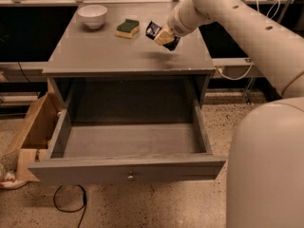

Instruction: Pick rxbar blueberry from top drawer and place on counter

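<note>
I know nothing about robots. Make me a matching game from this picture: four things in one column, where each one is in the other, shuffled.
1. white round bowl
2. green-and-yellow sponge
3. dark navy snack bar wrapper
4. brown cardboard box

a. on the floor, left of the open grey drawer
b. held in the gripper, above the grey counter
c. back left of the counter
d. on the counter, between bowl and gripper

Pairs: 1-c, 2-d, 3-b, 4-a
</note>
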Robot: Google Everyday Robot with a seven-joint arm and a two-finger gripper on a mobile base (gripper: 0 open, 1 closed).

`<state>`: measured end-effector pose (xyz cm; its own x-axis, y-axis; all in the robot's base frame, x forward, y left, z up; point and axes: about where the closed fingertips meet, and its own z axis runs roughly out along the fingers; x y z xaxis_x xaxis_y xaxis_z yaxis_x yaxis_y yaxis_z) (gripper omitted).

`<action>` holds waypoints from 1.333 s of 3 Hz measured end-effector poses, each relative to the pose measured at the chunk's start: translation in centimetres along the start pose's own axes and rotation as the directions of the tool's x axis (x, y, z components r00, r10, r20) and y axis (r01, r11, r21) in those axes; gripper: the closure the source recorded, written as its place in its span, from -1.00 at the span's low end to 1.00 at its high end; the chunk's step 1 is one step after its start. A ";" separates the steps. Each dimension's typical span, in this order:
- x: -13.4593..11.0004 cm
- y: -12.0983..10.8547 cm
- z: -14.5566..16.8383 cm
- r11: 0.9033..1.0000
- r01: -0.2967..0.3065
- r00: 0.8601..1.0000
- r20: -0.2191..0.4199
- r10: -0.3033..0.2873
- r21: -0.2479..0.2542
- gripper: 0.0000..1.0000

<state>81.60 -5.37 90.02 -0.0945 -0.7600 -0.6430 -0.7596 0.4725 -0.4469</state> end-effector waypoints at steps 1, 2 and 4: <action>-0.3 -0.9 0.1 1.000 -0.007 1.000 0.010 0.007 0.014 0.64; -0.3 -0.9 0.1 1.000 -0.007 1.000 0.010 0.007 0.014 0.02; -0.3 -0.9 0.1 1.000 -0.007 1.000 0.010 0.007 0.014 -0.91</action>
<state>82.40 -5.52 90.55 -0.0934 -0.7524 -0.6520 -0.7497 0.4841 -0.4513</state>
